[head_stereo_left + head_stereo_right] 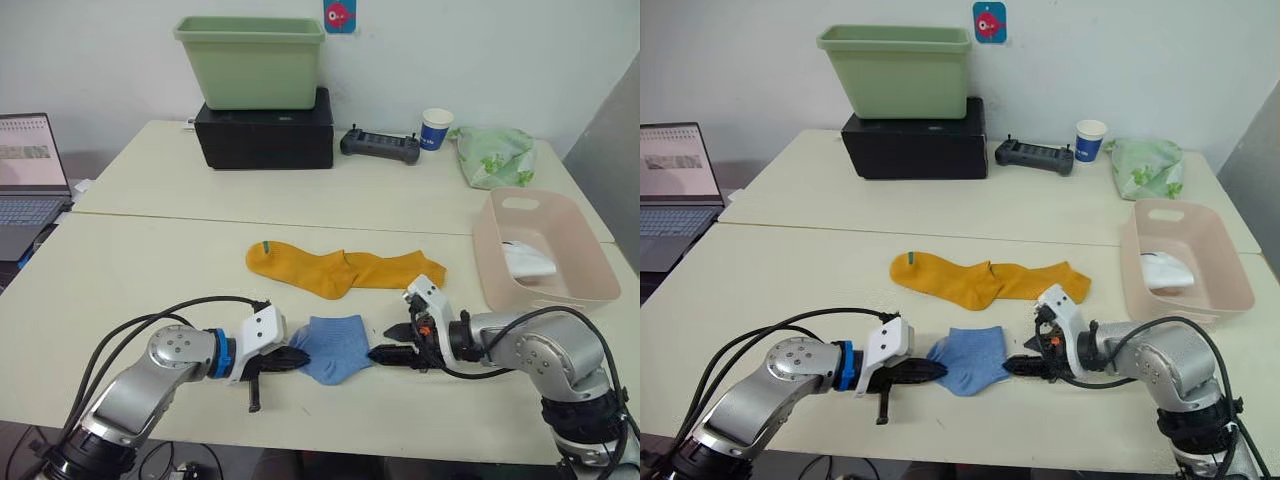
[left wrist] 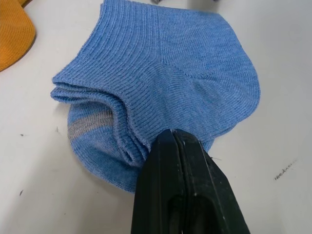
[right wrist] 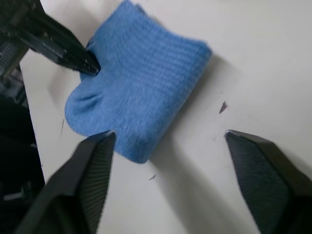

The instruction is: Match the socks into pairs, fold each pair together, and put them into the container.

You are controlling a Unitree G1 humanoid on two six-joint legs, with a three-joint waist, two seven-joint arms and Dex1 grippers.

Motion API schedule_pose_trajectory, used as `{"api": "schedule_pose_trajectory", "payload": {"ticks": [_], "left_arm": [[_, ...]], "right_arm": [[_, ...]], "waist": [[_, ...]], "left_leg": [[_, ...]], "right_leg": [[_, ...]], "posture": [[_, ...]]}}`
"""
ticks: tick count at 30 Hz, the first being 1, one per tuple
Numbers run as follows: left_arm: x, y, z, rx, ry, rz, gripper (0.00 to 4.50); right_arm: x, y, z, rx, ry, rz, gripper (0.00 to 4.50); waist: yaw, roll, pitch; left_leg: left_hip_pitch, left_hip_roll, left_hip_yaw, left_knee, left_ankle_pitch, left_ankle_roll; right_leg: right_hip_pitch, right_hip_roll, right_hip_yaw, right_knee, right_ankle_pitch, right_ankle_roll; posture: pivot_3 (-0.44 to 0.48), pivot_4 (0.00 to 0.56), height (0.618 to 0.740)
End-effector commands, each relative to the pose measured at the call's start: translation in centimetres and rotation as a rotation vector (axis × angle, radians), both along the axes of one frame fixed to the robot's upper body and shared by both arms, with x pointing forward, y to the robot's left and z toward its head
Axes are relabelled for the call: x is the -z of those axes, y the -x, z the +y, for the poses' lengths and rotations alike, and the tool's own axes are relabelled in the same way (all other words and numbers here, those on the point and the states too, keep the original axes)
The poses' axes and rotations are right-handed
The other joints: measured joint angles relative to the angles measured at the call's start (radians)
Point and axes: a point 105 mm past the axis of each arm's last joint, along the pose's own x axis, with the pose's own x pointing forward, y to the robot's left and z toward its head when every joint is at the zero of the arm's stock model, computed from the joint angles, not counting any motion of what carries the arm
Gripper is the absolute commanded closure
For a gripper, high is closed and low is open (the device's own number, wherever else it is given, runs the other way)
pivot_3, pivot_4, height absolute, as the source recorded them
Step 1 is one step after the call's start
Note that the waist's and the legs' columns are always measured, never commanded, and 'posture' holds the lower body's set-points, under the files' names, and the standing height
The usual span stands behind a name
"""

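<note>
Left gripper point(image 1: 285, 360): forearm low over near table edge, reaching inward toward the robot's right; fingers point(image 2: 178, 161) pressed together, pinching the near edge of the blue socks point(image 1: 335, 347). One black part angled down to the table beside the wrist.

Right gripper point(image 3: 170, 141): forearm low on the opposite side, pointing inward toward the blue socks; fingers point(image 3: 95, 156) spread wide, one tip just over the socks' edge, the other over bare table. Nothing held.

Blue socks: folded bundle of layered knit, grey stripe on a lower layer, flat on the table point(image 1: 150, 270) between the two grippers, at the near edge.

Yellow socks point(image 1: 340, 270): laid out lengthwise just beyond the blue bundle, apart from it, small green mark at the end toward the robot's left. Whether one or two layers, cannot tell.

Pink basket point(image 1: 590, 260): at the table's right side, well apart from the blue socks; white socks point(image 1: 527, 260) inside on its floor.

Far table: green tub point(image 1: 250, 60) stacked on black box point(image 1: 265, 135); black controller point(image 1: 380, 147) beside the box; paper cup point(image 1: 436, 128) next to it; pale green patterned cloth bundle point(image 1: 495, 155) near the basket's far end.

Laptop point(image 1: 30, 170): open, at the left edge.

Path between blue socks and basket: bare table, crossed by the right forearm.
</note>
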Motion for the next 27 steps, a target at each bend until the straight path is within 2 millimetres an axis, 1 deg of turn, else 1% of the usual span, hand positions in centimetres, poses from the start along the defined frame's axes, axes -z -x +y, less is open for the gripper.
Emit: {"api": "schedule_pose_trajectory", "payload": {"ticks": [1,5,10,18,21,24,27], "left_arm": [[1.0,0.2,0.7,-0.029,-0.044,0.037,4.5],[0.8,-0.1,0.7,-0.035,-0.044,0.025,4.5],[0.8,-0.2,1.2,-0.038,-0.058,0.022,4.5],[0.5,-0.6,1.5,-0.049,-0.063,0.011,4.5],[0.4,-0.6,1.6,-0.049,-0.064,0.009,4.5],[0.4,-0.6,1.6,-0.053,-0.061,0.008,4.5],[0.2,-0.5,1.6,-0.058,-0.048,0.009,4.5]], "right_arm": [[0.4,0.7,1.3,-0.042,-0.001,0.046,0.03],[0.7,1.4,3.1,-0.066,-0.036,0.111,0.03],[0.9,1.3,6.0,-0.029,-0.138,0.228,0.03],[1.1,0.5,7.2,0.013,-0.209,0.305,0.03],[1.3,0.1,7.3,0.028,-0.215,0.307,0.65],[1.5,-0.3,7.4,0.053,-0.22,0.307,1.75],[1.6,-0.1,7.4,0.052,-0.222,0.301,2.81]], "waist": [[0.0,0.0,0.0],[-0.001,0.0,0.0],[-0.01,-0.001,-0.001],[-0.024,0.0,-0.001],[-0.025,0.0,-0.001],[-0.025,0.0,-0.001],[-0.025,0.0,-0.001]], "left_leg": [[0.0,0.0,0.0,0.0,0.0,0.0],[0.0,0.0,0.0,0.0,0.0,0.0],[0.001,0.001,-0.001,-0.001,0.0,0.0],[0.002,0.001,0.0,-0.001,0.0,0.0],[0.002,0.001,-0.001,-0.002,0.0,0.0],[0.002,0.001,0.0,-0.002,0.0,0.0],[0.001,0.001,0.0,-0.002,0.0,0.0]], "right_leg": [[0.0,0.0,0.0,0.0,0.0,0.0],[0.0,0.001,0.0,0.0,0.0,0.0],[0.0,0.001,0.0,0.001,0.0,0.0],[0.0,0.001,-0.001,0.002,0.0,0.0],[0.0,0.001,0.0,0.003,0.0,0.0],[-0.001,0.001,0.0,0.003,0.0,0.0],[-0.002,0.001,0.0,0.003,0.0,0.0]], "posture": [[0.0,0.15,0.719],[0.0,0.15,0.719],[0.0,0.15,0.719],[0.0,0.15,0.719],[0.0,0.15,0.719],[0.0,0.15,0.719],[0.0,0.15,0.719]]}}
